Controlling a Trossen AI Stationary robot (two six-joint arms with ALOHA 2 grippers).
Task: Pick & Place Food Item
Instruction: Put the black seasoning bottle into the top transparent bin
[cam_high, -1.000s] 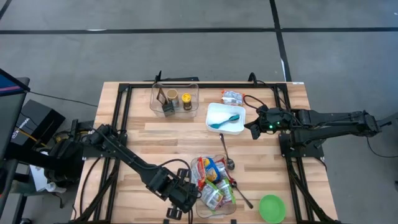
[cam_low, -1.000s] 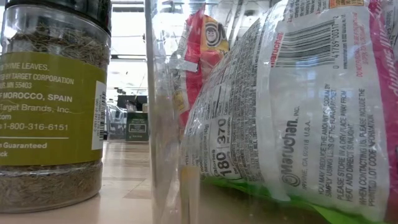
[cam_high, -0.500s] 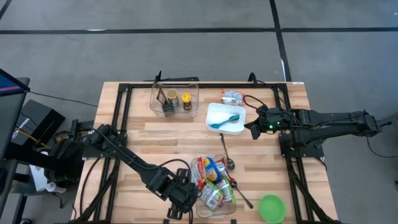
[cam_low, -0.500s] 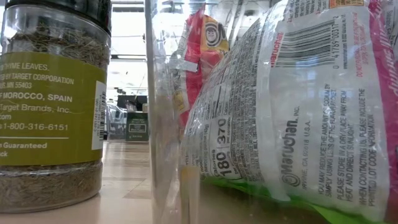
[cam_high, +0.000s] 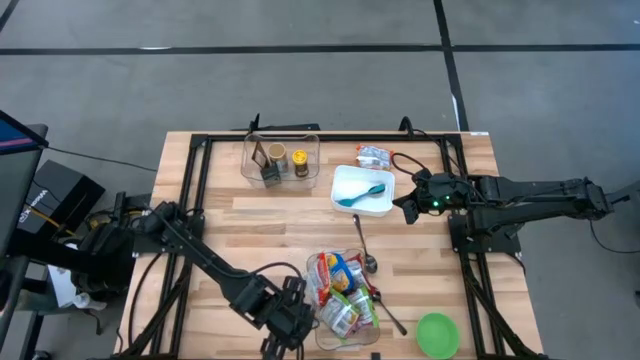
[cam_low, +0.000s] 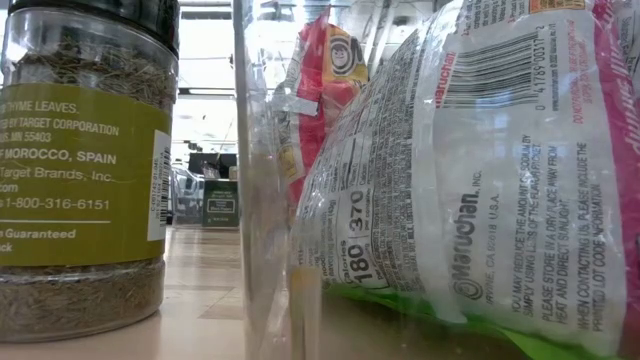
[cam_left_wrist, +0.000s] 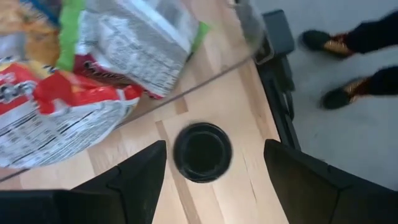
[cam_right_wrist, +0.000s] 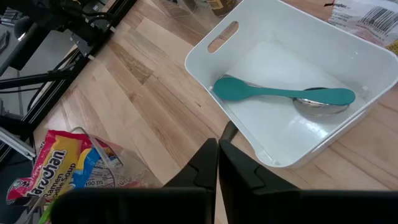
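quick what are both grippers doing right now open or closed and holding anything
Left gripper: open, holding nothing, above a spice jar's black lid beside the clear bin of noodle packets.
Right gripper: shut, holding nothing, near the white tray.

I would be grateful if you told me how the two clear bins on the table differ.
The near clear bin, beside the open left gripper, is crammed with ramen packets that rise above its rim; the far clear bin holds only a few small upright jars with room to spare. The near bin sits at the table's front edge, the far bin at the back. Both are transparent and rectangular.
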